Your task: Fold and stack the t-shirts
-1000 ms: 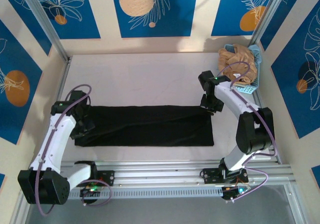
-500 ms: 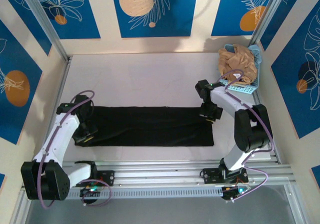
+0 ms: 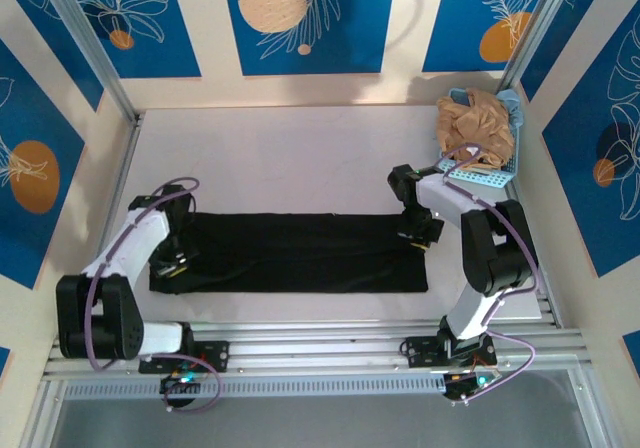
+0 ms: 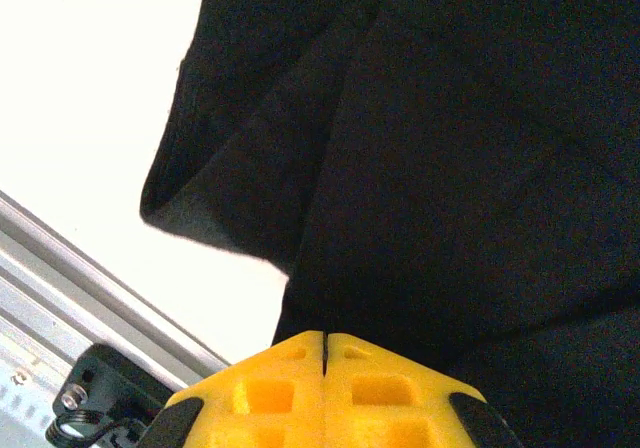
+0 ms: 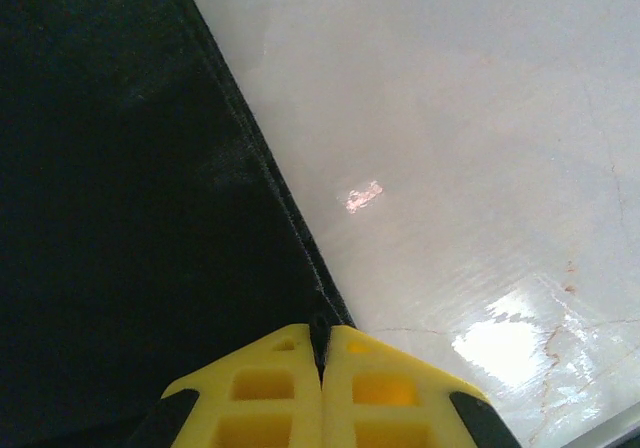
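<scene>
Clenched tight, the right tool [image 5: 320,333] pinches the hem of the black t-shirt [image 3: 300,253] partway along its right edge, the stitched edge running straight into the seam between the yellow fingers [image 5: 375,388]. The left tool [image 4: 325,353] is likewise clenched, its tips against the dark cloth at the shirt's left end, though we cannot tell whether a fold is caught there. The black t-shirt lies across the near half of the pale worktop [image 3: 270,158] as a long flat band between the two arms, showing us plain black, with a loose flap curling at its left end beside the metal rail [image 4: 90,298]. Well apart, in the far right corner, the tan t-shirt [image 3: 475,128] sits crumpled in a heap on a light blue basket [image 3: 495,175], its sleeves and collar hard to make out.
</scene>
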You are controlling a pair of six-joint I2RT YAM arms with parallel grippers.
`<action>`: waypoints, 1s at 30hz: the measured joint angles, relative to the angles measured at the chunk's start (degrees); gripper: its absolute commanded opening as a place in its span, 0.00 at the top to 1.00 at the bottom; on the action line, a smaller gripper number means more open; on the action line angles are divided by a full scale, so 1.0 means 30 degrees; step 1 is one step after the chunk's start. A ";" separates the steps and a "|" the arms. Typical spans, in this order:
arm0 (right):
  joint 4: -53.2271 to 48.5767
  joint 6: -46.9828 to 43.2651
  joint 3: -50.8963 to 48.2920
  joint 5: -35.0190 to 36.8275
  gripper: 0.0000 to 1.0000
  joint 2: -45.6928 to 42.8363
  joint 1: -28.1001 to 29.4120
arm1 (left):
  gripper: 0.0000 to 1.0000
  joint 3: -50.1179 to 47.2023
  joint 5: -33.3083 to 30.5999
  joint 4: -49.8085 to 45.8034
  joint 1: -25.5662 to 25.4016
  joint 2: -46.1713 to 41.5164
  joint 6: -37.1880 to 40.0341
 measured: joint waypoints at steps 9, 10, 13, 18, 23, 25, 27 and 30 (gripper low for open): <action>-0.0109 0.0342 0.0000 0.0204 0.96 0.0095 -0.0087 | 1.00 0.0641 -0.1596 0.1333 -0.0022 0.3206 0.0525; -0.0153 0.0393 0.0000 0.0262 0.96 0.0095 -0.0124 | 1.00 0.0889 -0.1763 0.1450 -0.0022 0.3650 0.0583; -0.0321 0.0495 0.0000 0.0423 0.94 0.0095 -0.0182 | 1.00 0.1661 -0.2171 0.1763 -0.0022 0.4670 0.0874; -0.0408 0.0758 0.0000 0.0503 0.68 0.0095 -0.0197 | 1.00 0.2776 -0.2608 0.2237 -0.0029 0.5931 0.1392; -0.0605 0.0852 -0.0233 0.0568 0.51 0.0073 -0.0219 | 0.71 0.3410 -0.2616 0.2572 -0.0036 0.7373 0.1953; -0.0925 0.0969 -0.0350 0.0568 0.50 -0.0044 -0.0211 | 0.53 0.3745 -0.2696 0.2579 -0.0036 0.7970 0.2251; -0.1166 0.0998 -0.0350 0.0612 0.47 -0.0393 -0.0211 | 0.45 0.4095 -0.2863 0.2521 -0.0036 0.8051 0.2368; -0.1647 0.1049 -0.0211 0.0772 0.46 -0.1450 -0.0197 | 0.43 0.4663 -0.3038 0.2193 -0.0051 0.7053 0.2390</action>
